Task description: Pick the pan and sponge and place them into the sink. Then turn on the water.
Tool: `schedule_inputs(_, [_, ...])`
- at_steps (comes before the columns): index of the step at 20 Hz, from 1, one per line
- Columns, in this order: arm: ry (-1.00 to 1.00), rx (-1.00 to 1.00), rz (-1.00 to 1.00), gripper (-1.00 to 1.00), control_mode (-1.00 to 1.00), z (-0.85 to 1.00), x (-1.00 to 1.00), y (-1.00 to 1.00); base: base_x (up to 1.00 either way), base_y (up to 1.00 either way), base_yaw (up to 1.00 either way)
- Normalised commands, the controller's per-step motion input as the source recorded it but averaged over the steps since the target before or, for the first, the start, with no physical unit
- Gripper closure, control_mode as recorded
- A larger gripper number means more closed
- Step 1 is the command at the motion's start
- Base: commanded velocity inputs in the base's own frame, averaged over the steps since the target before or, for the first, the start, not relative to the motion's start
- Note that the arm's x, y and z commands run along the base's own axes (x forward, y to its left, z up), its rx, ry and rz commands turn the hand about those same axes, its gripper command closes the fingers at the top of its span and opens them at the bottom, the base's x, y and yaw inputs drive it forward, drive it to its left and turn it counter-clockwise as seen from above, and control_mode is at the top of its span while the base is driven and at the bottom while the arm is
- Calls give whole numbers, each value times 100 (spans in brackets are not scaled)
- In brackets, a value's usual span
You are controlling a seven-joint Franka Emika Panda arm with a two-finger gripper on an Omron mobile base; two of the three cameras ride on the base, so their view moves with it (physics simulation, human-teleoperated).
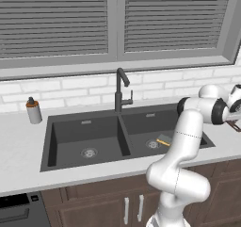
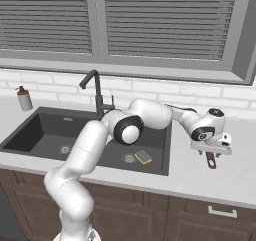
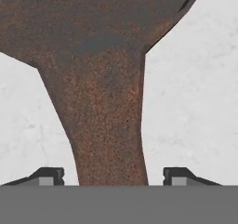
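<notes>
The tool (image 3: 113,177) straddled the handle of the pan (image 3: 109,125), its fingertips (image 3: 49,175) spread with white showing between each and the handle, so nothing was pinched. The pan lay on the desk (image 2: 235,177) right of the sink (image 2: 30,135); the sponge (image 2: 143,156) already sat in the right basin. Gripped on its handle, the pan could probably swivel or droop when lifted, and clip the sink's rim.
</notes>
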Motion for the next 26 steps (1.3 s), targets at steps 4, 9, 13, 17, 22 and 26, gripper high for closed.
schedule_inputs(4, [0,-2,0,100,-100,0,0,0,0,0,0])
schedule_inputs(9, [-5,0,2,100,-100,0,-21,25,0,0,0])
schedule_inputs(13, [-17,8,8,100,-100,11,-42,44,0,0,0])
schedule_inputs(17, [-18,3,12,100,-100,24,-38,56,0,0,0])
schedule_inputs(22, [-7,-1,11,100,-100,22,-24,84,0,0,0])
schedule_inputs(26, [2,-8,16,100,-100,27,-2,100,0,0,0])
